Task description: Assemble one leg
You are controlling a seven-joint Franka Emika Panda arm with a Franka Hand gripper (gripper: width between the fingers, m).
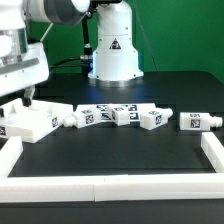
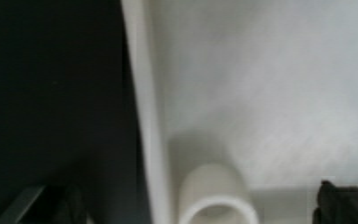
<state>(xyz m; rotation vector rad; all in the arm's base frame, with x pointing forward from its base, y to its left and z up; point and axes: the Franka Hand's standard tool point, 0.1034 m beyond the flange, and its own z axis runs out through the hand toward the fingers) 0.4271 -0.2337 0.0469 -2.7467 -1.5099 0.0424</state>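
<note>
A white square tabletop (image 1: 38, 122) lies at the exterior view's left. My gripper (image 1: 24, 97) hangs just above its left part. In the wrist view the tabletop's white face (image 2: 265, 90) fills most of the frame. Its edge runs against the black table (image 2: 51, 100). A white rounded peg-like piece (image 2: 211, 192) stands between my gripper's (image 2: 194, 206) dark fingertips (image 2: 345, 200), which are wide apart and clear of it. Several white tagged legs lie in a row: one (image 1: 84, 117) beside the tabletop, then (image 1: 125, 113), (image 1: 152, 119), and one apart (image 1: 197, 121).
A white fence (image 1: 110, 186) runs along the table's front and up both sides (image 1: 214, 152). The robot's white base (image 1: 112, 50) stands at the back behind the legs. A small tag sits on the tabletop's side at the far left edge.
</note>
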